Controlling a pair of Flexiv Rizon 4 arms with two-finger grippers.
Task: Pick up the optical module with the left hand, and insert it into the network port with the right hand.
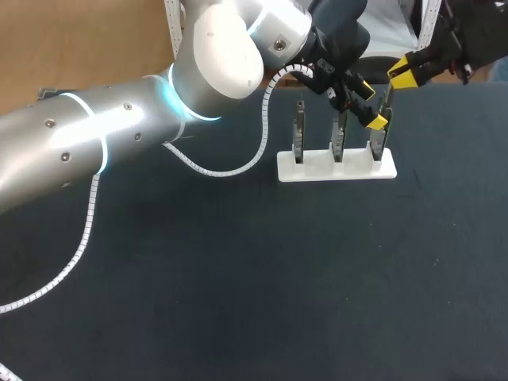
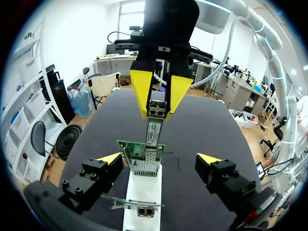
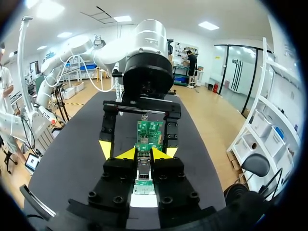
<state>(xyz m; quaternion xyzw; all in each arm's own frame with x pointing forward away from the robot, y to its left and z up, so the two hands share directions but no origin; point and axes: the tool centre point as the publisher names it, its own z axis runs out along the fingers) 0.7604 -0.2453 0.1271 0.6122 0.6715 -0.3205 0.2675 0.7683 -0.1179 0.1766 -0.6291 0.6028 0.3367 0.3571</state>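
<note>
The right end effector [image 2: 159, 98] is clamped on the optical module [image 2: 153, 126], with one yellow fingertip on each side of the module's upper end. The module is a slim grey metal body with a pale label on its face. It hangs upright, and its lower end meets the network port [image 2: 144, 167], a metal cage on a green circuit board [image 2: 131, 149]. The depth of entry cannot be determined. The left end effector [image 2: 160, 159] has its fingers spread wide, one on each side of that board. Neither finger touches the board or the module, and a gap is visible on both sides. The board stands upright in the end slot of a white holder [image 1: 336, 168], which carries two further boards in a row. The holder sits near the far edge of the dark worktop [image 1: 238, 278], and a broad stretch of worktop lies on its near side. The left arm [image 1: 119, 135] crosses the far left of the worktop. Its white spiral conduit [image 1: 238, 169] loops low just beside the holder.
</note>
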